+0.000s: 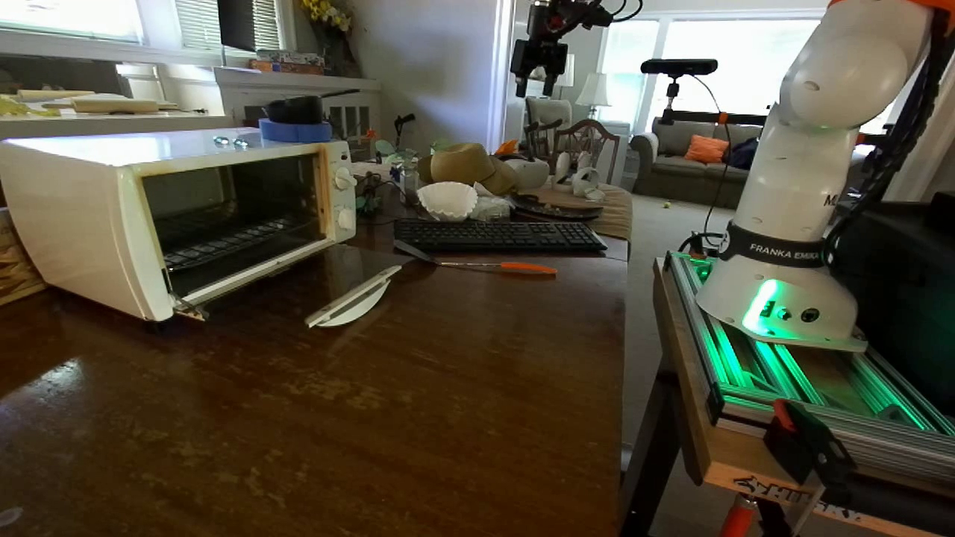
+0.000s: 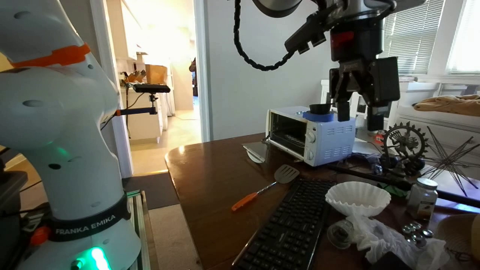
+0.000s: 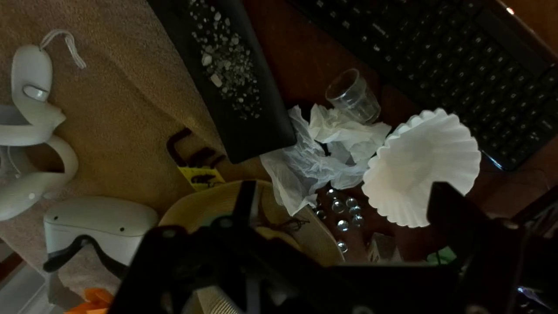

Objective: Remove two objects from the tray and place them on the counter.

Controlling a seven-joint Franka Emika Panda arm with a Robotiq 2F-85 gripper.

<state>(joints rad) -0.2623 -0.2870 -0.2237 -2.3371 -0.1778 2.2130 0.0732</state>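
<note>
A narrow black tray (image 3: pixel 226 78) with pale gravel in it shows in the wrist view, lying past the crumpled clear plastic. The counter (image 1: pixel 373 418) is the glossy dark-brown wooden top, seen in both exterior views. High above its cluttered end hangs my gripper (image 2: pixel 359 118), pointing down in both exterior views. Its fingers stand wide apart in the wrist view, and nothing is between them. Below the gap, well beneath, lie glass beads (image 3: pixel 343 225) and a fluted white paper cup (image 3: pixel 420 168).
On the counter stands a white toaster oven (image 1: pixel 67 209), door lowered, with a blue ring (image 1: pixel 295 131) and black pan (image 1: pixel 295 110) on top. A keyboard (image 2: pixel 288 225), orange-handled spatula (image 2: pixel 258 193), clear cup (image 3: pixel 355 96), jar (image 2: pixel 423 198), straw hat (image 1: pixel 466 164) and metal statue (image 2: pixel 405 146) crowd one end.
</note>
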